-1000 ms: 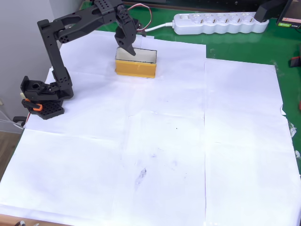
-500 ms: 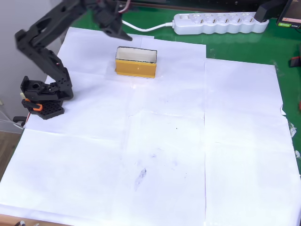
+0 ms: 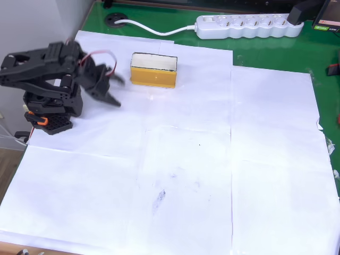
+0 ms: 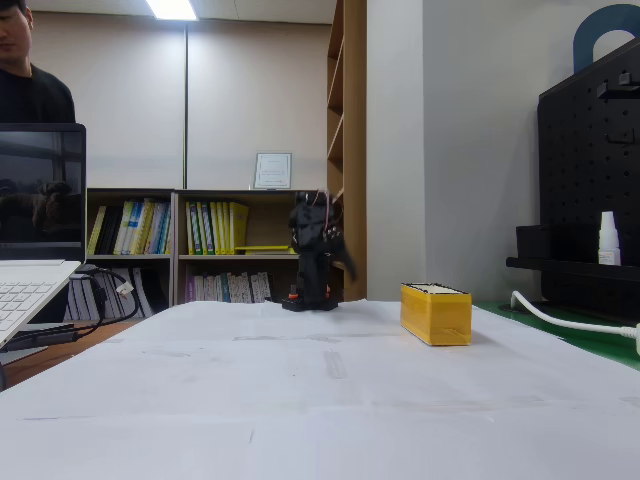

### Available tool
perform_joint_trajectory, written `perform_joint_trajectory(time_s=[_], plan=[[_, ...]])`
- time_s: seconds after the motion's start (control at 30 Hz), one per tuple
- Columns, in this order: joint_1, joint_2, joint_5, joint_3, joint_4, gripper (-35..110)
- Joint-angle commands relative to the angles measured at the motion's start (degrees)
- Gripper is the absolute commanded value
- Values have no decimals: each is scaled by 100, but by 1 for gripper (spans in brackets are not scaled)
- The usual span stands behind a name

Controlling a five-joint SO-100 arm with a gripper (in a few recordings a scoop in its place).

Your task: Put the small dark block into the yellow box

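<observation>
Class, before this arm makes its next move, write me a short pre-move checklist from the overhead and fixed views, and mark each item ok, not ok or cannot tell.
1. Gripper clear of the yellow box, folded near the arm's base: ok.
2. Gripper empty, fingers apart: ok, though blurred in the overhead view.
3. Box upright on the white paper, in both views: ok.
4. Small dark block inside the box: cannot tell; the overhead view shows little of the inside.
5. Power strip and its cable away from the box: ok.
</observation>
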Motion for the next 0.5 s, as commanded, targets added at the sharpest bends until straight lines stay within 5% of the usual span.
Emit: perform_joint_trajectory(time_s=[0.0,0.47], plan=[[-26,-475,-97,-229,378,0],[-105,-940,88,-949,932,0]])
